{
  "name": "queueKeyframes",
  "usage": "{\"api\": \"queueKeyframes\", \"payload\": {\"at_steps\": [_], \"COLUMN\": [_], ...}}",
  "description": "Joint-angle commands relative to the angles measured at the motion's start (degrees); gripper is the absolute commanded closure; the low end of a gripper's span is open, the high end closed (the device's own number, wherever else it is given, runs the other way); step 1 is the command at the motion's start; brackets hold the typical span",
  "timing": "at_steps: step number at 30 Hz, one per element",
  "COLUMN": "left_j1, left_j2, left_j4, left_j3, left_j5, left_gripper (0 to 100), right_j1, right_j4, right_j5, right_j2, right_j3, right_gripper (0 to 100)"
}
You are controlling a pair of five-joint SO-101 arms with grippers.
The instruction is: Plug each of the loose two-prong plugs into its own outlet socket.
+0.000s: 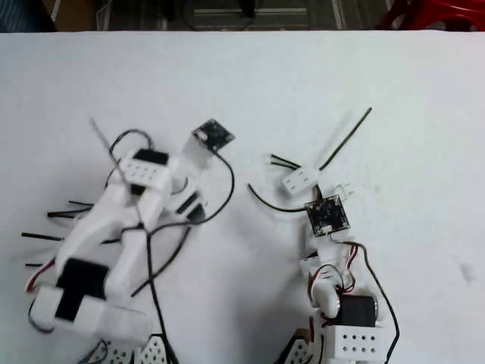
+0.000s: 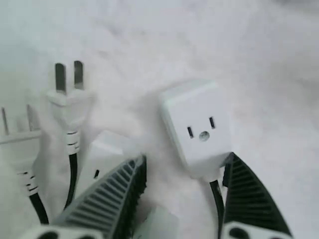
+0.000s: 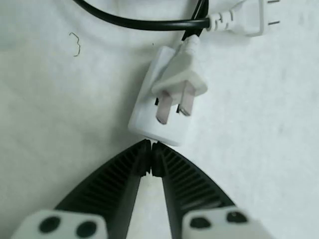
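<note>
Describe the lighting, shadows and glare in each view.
High view: even, bright light on the white table, no hard shadows. Left wrist view: the white cube socket throws a faint shadow. Right wrist view: a small dark shadow under the white two-prong plug; no glare.

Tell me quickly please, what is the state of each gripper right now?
Left gripper: open, holding nothing.
Right gripper: closed, holding nothing.

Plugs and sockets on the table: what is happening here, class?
The left claw is open, with a socket block between its tips and two loose plugs beside it. The right claw is shut, its tips at a second socket block, on which a plug lies with prongs bare. No plug is in yet.
</note>
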Motion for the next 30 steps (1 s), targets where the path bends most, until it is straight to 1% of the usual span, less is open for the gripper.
{"api": "queueKeyframes", "payload": {"at_steps": [1, 4, 7, 15, 19, 27, 30], "left_j1": [1.2, 6.2, 11.2, 19.1, 21.2, 21.4, 21.9], "left_j2": [7.4, 7.5, 7.5, 7.4, 7.4, 7.4, 7.1], "left_j4": [5.5, 7.4, 6.9, 6.1, 6.1, 6.2, 6.7], "left_j3": [-8.8, -9.1, -8.1, -8.0, -8.1, -8.1, -9.4], "left_j5": [3.2, 6.6, 10.4, 15.5, 16.8, 19.5, 21.5], "left_gripper": [75, 75, 75, 75, 76, 76, 75], "right_j1": [-0.1, -0.1, -0.1, -0.1, -0.1, -0.1, -0.1], "right_j4": [0.1, 0.1, 0.1, 0.1, 0.1, 0.1, 0.1], "right_j5": [0.3, 0.3, 0.3, 0.3, 0.3, 0.3, 0.3], "right_j2": [-0.6, -0.6, -0.6, -0.6, -0.6, -0.6, -0.6], "right_j3": [0.6, 0.6, 0.6, 0.6, 0.6, 0.6, 0.6], "right_gripper": [97.5, 97.5, 97.5, 97.5, 97.5, 97.5, 97.5]}}
